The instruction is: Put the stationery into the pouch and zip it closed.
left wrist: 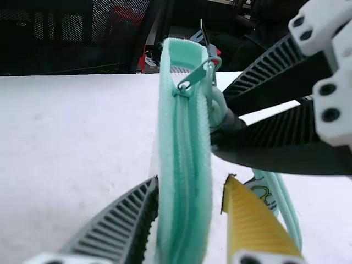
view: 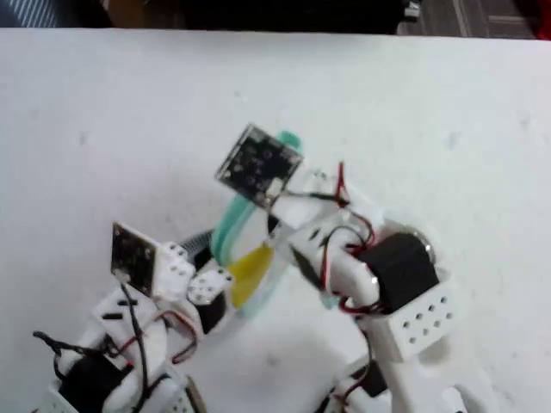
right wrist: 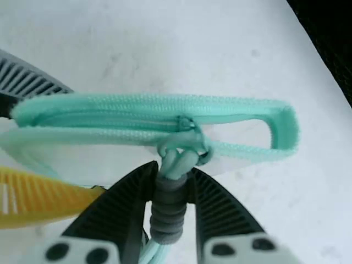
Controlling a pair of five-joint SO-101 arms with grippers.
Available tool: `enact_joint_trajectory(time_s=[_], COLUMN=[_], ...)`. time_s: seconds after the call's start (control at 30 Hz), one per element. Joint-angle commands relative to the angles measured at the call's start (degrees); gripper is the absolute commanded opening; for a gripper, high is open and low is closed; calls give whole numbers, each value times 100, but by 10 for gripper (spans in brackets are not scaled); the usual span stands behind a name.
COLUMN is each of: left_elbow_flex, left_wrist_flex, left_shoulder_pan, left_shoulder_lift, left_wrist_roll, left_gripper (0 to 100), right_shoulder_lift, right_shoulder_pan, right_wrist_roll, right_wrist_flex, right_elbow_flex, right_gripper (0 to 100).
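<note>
A mint green pouch (view: 225, 228) stands on its edge between the two arms in the high view. My left gripper (left wrist: 187, 190) is open around the pouch's (left wrist: 184, 165) zipped rim, with a grey finger (left wrist: 126, 217) on one side and a yellow finger (left wrist: 250, 220) on the other. My right gripper (right wrist: 173, 170) is shut on the grey cord pull (right wrist: 166, 212) tied to the zipper slider (right wrist: 187, 125). The teeth are joined from the slider toward the left gripper's side. Beyond the slider the rim (right wrist: 278, 129) gapes open. The right gripper's black fingers (left wrist: 275, 137) sit close behind the slider (left wrist: 192, 80).
The pouch rests on a white table (view: 413, 103) with free room to the far side and to both sides. The table's far edge (view: 258, 30) meets a dark background. Both arm bases and their wires (view: 344, 249) crowd the near edge.
</note>
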Motion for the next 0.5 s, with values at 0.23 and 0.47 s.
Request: enact_joint_trajectory(time_s=[0.23, 0.47], left_elbow_flex=[633, 826], left_wrist_flex=[-1354, -1547], left_shoulder_pan=[198, 189], left_shoulder_lift=[31, 31], left_wrist_roll=[0, 0], left_gripper=[41, 20], right_shoulder_lift=[-470, -470], right_shoulder_pan=[-215, 277], right_wrist_roll=[9, 9], right_wrist_flex=[400, 145], right_elbow_flex=[-844, -1046], right_gripper=[16, 16])
